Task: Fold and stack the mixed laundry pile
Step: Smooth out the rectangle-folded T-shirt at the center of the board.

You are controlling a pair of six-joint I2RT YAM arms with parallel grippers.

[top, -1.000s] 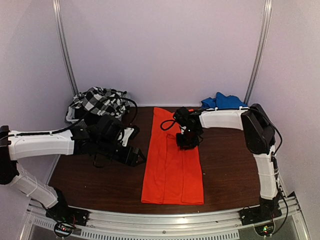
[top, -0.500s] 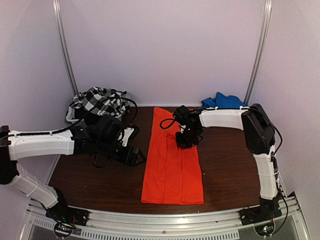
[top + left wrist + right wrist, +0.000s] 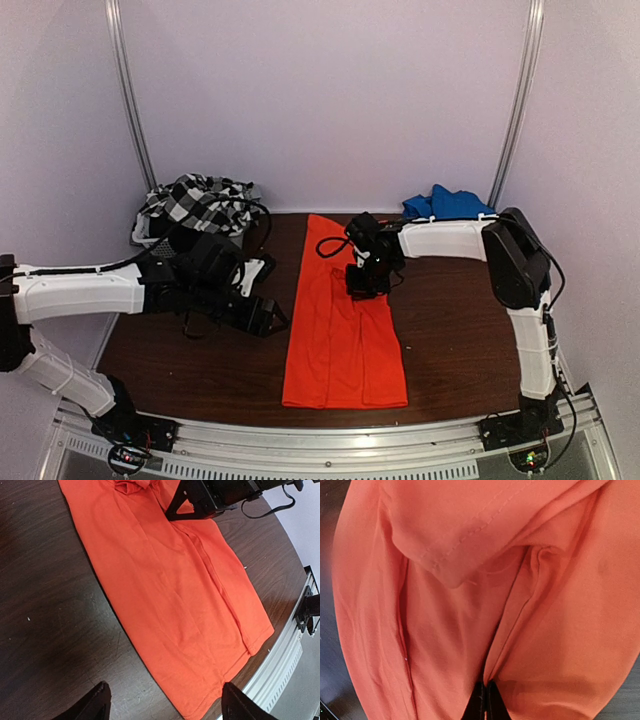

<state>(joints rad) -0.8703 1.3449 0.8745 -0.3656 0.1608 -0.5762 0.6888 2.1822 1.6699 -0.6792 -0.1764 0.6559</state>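
Shirt (image 3: 345, 330) flat mid-frame on tabletop (image 3: 180, 360): thin, limp, light, probably drapes and slides. Right tool (image 3: 362, 285) clamped on a mid-panel fold. Left tool (image 3: 262, 318) wide open, empty. Best gripped at hem corners.

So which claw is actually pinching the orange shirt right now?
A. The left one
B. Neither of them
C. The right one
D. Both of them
C: the right gripper is closed on a fold of the orange shirt, while the left gripper hangs wide open over the shirt's edge and the table, gripping nothing.
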